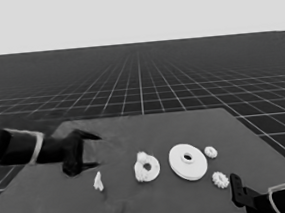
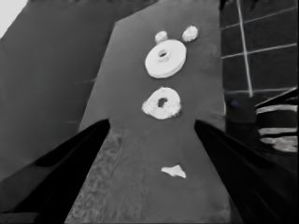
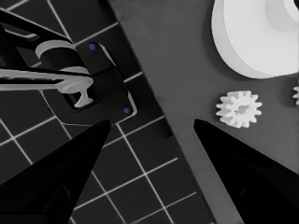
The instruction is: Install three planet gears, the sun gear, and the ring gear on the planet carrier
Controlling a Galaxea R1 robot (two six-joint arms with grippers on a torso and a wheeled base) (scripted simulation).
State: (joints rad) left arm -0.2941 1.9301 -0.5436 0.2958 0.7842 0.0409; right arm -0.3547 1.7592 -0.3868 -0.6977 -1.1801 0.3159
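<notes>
The smaller round part (image 1: 147, 167) lies mid-table, and toothed white lumps sit on its rim, so gears rest on it (image 2: 161, 103). To its right is the larger round part (image 1: 187, 161) (image 2: 164, 58) (image 3: 254, 37), flat on the table. Two loose gears lie beyond it, one on the far side (image 1: 211, 152) and one on the near side (image 1: 220, 179) (image 3: 239, 108). My left gripper (image 1: 97, 151) (image 2: 152, 123) hangs open over the table's left end, holding nothing. My right gripper (image 1: 236, 187) (image 3: 153, 123) is open at the lower right corner, beside the near gear.
A thin white piece (image 1: 98, 181) (image 2: 174, 171) lies on the table just in front of the left gripper. Dark machinery with blue lights (image 3: 88, 79) shows past the table's edge in the right wrist view.
</notes>
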